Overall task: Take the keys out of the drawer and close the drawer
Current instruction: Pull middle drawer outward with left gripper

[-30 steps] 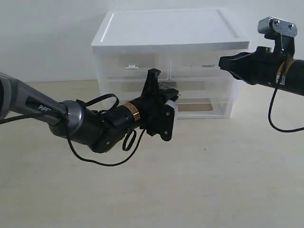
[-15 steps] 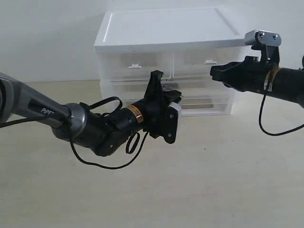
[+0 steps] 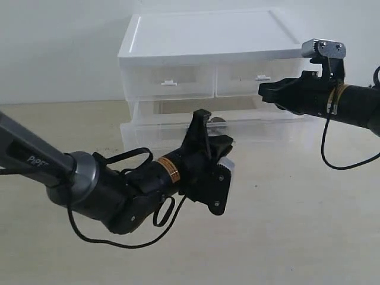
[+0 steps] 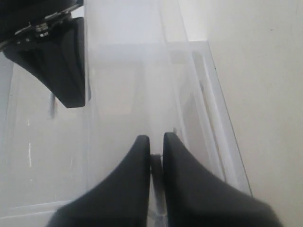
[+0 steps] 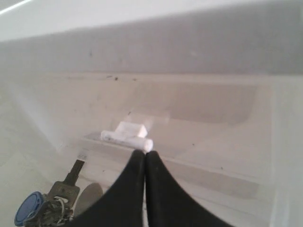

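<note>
Background: plain off-white wall (image 3: 59, 41) above a pale beige matt tabletop (image 3: 297, 237). A white plastic storage unit with a flat, rimmed lid (image 3: 208, 32) stands at the table's far side. Lighting soft and even; shadows faint.

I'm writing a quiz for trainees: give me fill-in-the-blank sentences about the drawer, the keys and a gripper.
The drawer stands pulled ___.
The keys lie ___ the drawer.
Their round tag is ___.
The right gripper is ___, holding nothing.
Missing words: out; inside; blue; shut.
</note>
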Robot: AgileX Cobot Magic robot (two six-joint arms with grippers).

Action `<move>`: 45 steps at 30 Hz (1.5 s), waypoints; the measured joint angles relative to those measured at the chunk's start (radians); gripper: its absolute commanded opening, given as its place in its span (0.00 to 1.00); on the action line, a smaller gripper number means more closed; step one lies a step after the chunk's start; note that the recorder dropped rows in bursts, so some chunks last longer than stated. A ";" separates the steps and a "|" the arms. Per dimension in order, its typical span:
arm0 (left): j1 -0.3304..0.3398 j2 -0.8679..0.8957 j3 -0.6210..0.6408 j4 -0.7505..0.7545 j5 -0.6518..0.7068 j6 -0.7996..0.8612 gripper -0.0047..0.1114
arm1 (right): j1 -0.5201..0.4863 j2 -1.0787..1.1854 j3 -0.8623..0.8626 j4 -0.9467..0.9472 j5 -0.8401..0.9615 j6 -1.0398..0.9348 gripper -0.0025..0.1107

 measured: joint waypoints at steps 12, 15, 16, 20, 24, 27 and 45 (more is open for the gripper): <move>-0.076 -0.049 0.103 -0.058 -0.057 0.029 0.08 | 0.001 0.000 0.000 0.000 0.000 0.000 0.02; -0.078 -0.051 0.106 -0.108 -0.078 0.040 0.08 | 0.002 0.000 0.000 0.000 0.000 0.000 0.02; -0.078 -0.051 0.111 -0.117 -0.086 0.047 0.08 | 0.002 0.000 0.000 0.000 0.000 0.002 0.02; -0.078 -0.055 0.130 -0.123 -0.125 0.058 0.08 | 0.002 0.000 0.000 0.000 0.000 0.005 0.02; -0.062 -0.055 0.130 -0.093 -0.133 0.032 0.14 | 0.002 0.000 0.000 0.000 0.000 0.005 0.02; -0.034 -0.055 0.130 -0.032 -0.133 0.015 0.25 | 0.002 0.000 -0.002 -0.002 0.000 0.005 0.02; 0.091 -0.055 0.103 0.205 -0.100 -0.072 0.37 | 0.002 0.000 -0.002 -0.005 0.000 0.007 0.02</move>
